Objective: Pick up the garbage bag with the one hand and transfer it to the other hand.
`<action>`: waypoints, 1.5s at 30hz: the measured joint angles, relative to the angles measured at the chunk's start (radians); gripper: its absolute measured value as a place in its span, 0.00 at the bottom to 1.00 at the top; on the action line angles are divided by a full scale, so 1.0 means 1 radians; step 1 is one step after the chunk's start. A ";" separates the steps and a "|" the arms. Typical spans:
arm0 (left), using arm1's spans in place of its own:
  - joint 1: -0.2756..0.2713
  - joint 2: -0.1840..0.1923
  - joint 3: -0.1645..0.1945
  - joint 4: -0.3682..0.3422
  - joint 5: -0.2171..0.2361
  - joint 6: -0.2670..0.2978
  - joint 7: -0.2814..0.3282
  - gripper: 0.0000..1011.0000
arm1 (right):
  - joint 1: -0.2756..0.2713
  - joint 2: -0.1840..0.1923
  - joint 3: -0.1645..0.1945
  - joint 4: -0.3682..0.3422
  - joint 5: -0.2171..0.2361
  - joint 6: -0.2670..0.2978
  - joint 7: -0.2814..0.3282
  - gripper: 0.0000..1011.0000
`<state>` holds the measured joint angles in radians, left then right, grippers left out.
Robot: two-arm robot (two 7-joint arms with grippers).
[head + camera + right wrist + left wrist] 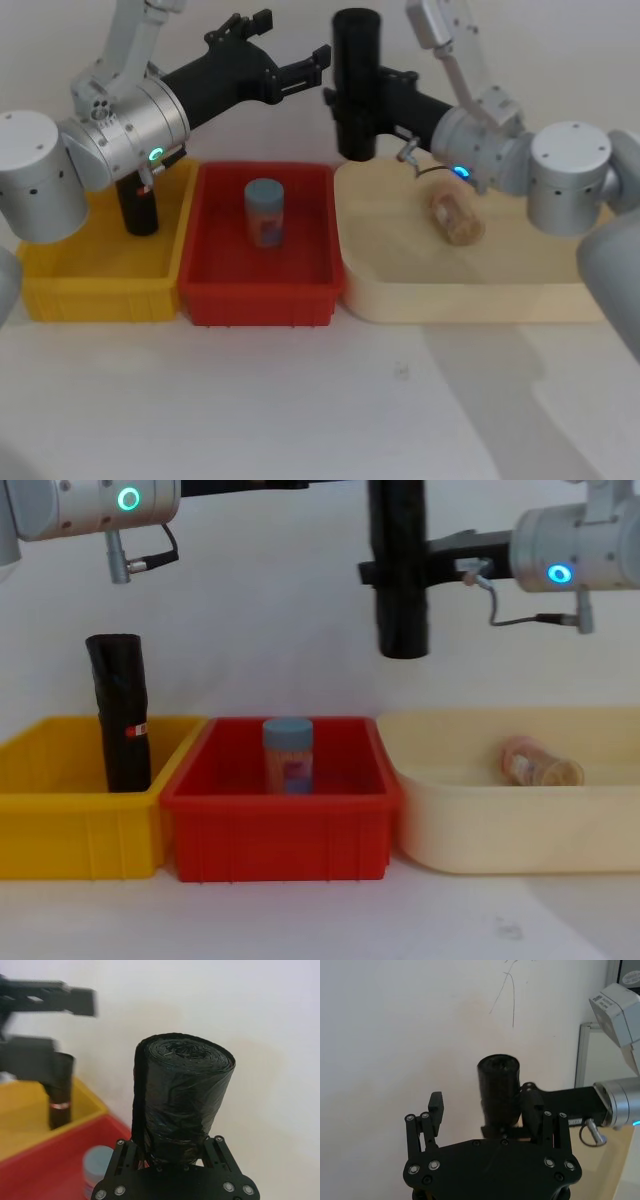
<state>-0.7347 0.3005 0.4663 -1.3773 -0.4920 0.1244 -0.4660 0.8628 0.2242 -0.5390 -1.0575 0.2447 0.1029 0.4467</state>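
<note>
Standing upright in mid-air above the seam between the red bin (215, 290) and the cream tray (560, 300), the garbage bag (356, 85) is clamped around its middle by the right hand (345, 100), the one on the blue-ringed arm. Its long axis runs vertically, both ends free above and below the grip. The left hand (300, 70), on the green-ringed arm, sits just to the left of the roll at about the same height, fingers spread apart and holding nothing. So the roll lies directly to the right of the left hand, while the right hand has sole hold; the transfer looks essentially complete.

Seen close, the bag is a tight black roll of wrinkled, glossy plastic with a coiled top face. A second black roll (138, 205) stands in the yellow bin (60, 290), a blue-lidded jar (265, 212) in the red bin, and a pink-lidded jar (455, 215) lies in the cream tray.
</note>
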 joint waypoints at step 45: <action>0.000 0.000 0.000 0.000 0.000 0.000 0.000 0.99 | -0.134 0.205 0.171 -0.214 -0.068 0.279 -0.241 0.99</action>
<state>-0.7348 0.3004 0.4663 -1.3773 -0.4919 0.1245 -0.4660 0.7288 0.4289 -0.3680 -1.2714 0.1766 0.3820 0.2055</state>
